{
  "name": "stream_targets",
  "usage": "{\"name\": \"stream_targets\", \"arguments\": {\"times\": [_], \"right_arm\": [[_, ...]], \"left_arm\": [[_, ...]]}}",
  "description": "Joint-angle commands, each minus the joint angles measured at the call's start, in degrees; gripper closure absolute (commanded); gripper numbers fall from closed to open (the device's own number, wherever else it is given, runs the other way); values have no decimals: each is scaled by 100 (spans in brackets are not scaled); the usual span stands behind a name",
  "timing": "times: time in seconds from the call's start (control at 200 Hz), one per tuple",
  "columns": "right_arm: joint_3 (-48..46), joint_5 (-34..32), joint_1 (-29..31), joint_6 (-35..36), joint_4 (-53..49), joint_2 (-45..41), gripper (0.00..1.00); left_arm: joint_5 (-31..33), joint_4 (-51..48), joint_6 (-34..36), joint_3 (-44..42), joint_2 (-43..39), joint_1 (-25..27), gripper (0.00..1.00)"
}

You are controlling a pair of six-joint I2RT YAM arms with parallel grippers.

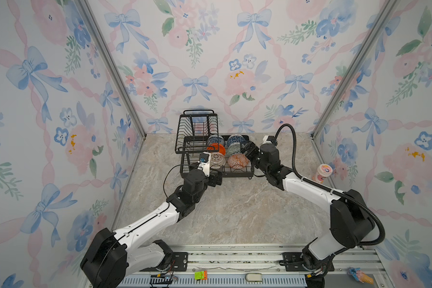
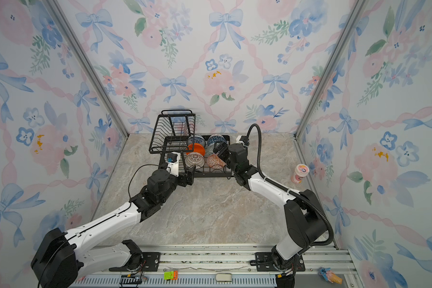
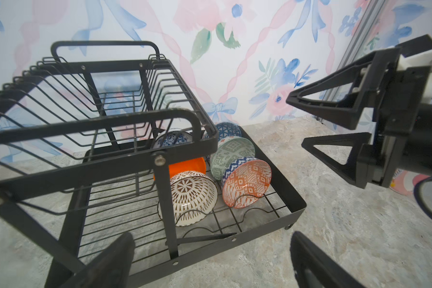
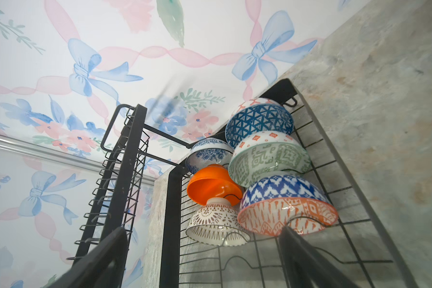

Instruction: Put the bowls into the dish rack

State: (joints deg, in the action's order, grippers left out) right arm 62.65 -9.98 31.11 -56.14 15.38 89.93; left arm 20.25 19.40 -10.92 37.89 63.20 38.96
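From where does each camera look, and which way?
Top view: high above the arm bases, facing the dish rack; left arm, right arm.
Top view: beside it, facing alike; same arms.
Left wrist: on left arm, facing the rack; left hand, right hand.
Right wrist: on right arm, facing the bowls; own fingers.
Shared: orange-white bowl, both wrist views.

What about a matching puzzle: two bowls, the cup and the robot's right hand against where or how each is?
1 orange-white bowl
2 blue geometric bowl
3 pink cup
4 right hand

a standing on the table, outside the dish rack
b open, holding nothing
c in the dish rack's far corner
d in the dish rack's near row, beside the white lined bowl

Pairs: 1-d, 2-c, 3-a, 4-b
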Motion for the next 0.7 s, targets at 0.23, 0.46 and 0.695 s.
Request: {"name": "stream_targets", "arguments": {"times": [0.23,0.46,0.695], "right_arm": [[-287,-419,-834,1005,-1607,-852,3],[-656,-1045,-1324,1844,-2108,-1468,3],[-901,-1953,-1354,3134,-2190,-1777,3]], "left_arm": [[1914,431,-89,-1097,-1411,-433,2],[2685,383,-616,-2190,-2491,-1696,2],[2446,548,-974,-2202,-1594,-2801,2]]}}
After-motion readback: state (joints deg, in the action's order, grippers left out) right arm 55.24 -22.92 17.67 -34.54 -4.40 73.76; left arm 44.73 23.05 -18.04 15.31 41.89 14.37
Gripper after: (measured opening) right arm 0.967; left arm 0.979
